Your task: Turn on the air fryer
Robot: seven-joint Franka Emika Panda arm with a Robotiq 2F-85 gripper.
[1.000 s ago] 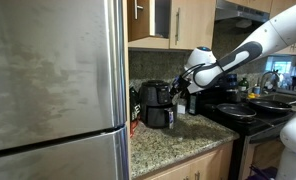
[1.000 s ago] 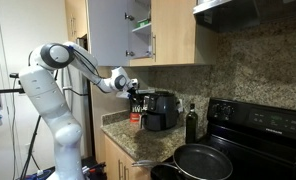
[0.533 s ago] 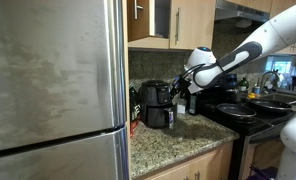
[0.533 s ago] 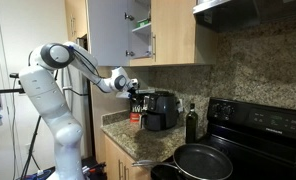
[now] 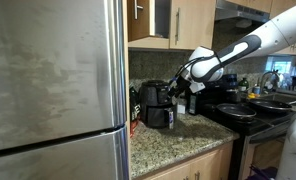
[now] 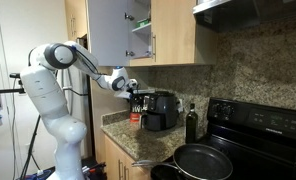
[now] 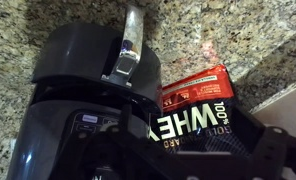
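The air fryer (image 5: 156,104) is a squat black appliance on the granite counter, seen in both exterior views (image 6: 160,110). In the wrist view its domed body (image 7: 83,70) fills the left side, with the drawer handle (image 7: 128,45) sticking out above it. My gripper (image 5: 177,89) hovers close beside the fryer's upper part (image 6: 136,90). In the wrist view the gripper (image 7: 188,140) is open and empty, its dark fingers (image 7: 123,130) spread over the fryer's edge and a red-labelled whey container (image 7: 193,90). I cannot tell whether it touches the fryer.
A steel fridge (image 5: 53,90) stands at the counter's end. A dark bottle (image 6: 192,122) stands beside the fryer. A black stove (image 6: 258,125) with a frying pan (image 6: 203,160) is further along. Wall cabinets (image 6: 138,30), one door open, hang above.
The arm and gripper have shifted slightly, closer to the air fryer's top. Nothing else has moved.
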